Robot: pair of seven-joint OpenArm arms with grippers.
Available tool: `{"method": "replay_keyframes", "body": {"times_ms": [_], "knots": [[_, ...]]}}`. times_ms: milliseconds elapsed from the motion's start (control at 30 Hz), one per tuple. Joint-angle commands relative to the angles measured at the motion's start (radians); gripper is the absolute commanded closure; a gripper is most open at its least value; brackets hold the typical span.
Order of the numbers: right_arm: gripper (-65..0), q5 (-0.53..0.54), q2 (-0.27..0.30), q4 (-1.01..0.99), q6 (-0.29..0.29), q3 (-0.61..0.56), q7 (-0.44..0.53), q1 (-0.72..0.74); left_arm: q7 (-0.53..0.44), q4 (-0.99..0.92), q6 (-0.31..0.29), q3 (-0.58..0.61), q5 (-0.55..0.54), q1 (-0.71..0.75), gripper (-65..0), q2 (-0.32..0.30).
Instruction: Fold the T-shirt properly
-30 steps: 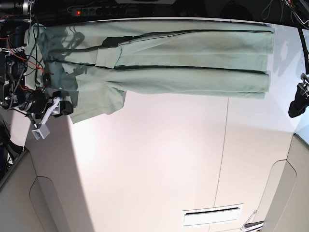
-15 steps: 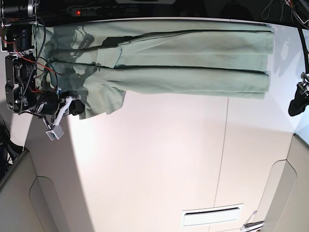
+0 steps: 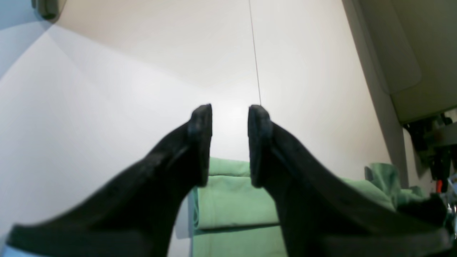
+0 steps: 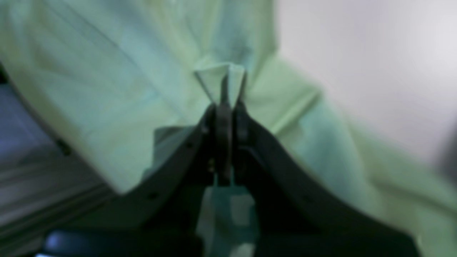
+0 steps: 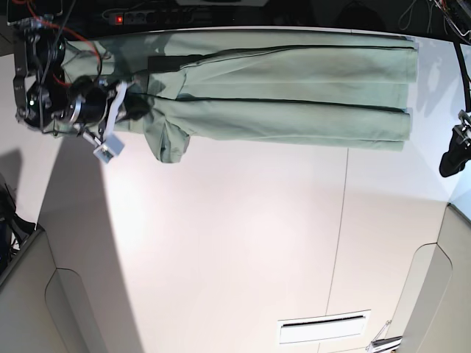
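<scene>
The pale sage-green T-shirt point(image 5: 294, 95) lies folded into a long band across the far side of the white table point(image 5: 243, 243). My right gripper point(image 5: 136, 109) is at the shirt's left end, shut on a pinch of the fabric, lifting the sleeve part so that it hangs in a bunch point(image 5: 168, 140). In the right wrist view the gripper point(image 4: 225, 107) has its fingers pressed together on a fold of the shirt point(image 4: 221, 78). My left gripper point(image 3: 229, 142) is open and empty, off the shirt's right end point(image 3: 232, 200); in the base view it point(image 5: 452, 158) is at the right edge.
A power strip point(image 5: 147, 15) with a red light lies behind the table's far edge. Grey panels flank the table at the near left point(image 5: 37, 294) and near right point(image 5: 441, 287). A white slotted plate point(image 5: 322, 329) sits near the front. A seam point(image 5: 340, 220) runs across the tabletop.
My right gripper has moved up and toward the back of the table, carrying the shirt's left sleeve part off the table and bunching it. The left arm has stayed still.
</scene>
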Motion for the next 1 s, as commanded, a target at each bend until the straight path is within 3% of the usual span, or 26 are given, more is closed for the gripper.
{"method": "replay_keyframes", "body": {"times_ms": [0, 200, 467, 667, 967], "knots": [[0.0, 0.022, 0.010, 0.046, 0.005, 0.007, 0.017, -0.014, -0.019, 0.017, -0.013, -0.007, -0.022, -0.009, -19.8, -0.025], [0.0, 0.021, -0.010, 0.179, 0.005, 0.007, 0.018, -0.141, -0.019, 0.017, -0.013, -0.007, -0.023, -0.009, -19.8, -0.025], [0.0, 0.027, -0.020, 0.265, 0.005, 0.007, 0.018, -0.154, -0.018, 0.017, -0.013, -0.007, -0.022, -0.009, -19.8, -0.025], [0.0, 0.127, -0.019, 0.282, 0.007, 0.007, -0.055, -0.170, -0.018, 0.017, -0.013, -0.007, -0.022, -0.009, -19.8, -0.025], [0.0, 0.146, -0.019, 0.283, 0.010, 0.007, -0.065, -0.229, -0.018, 0.017, -0.013, -0.007, -0.022, -0.009, -19.8, -0.025]]}}
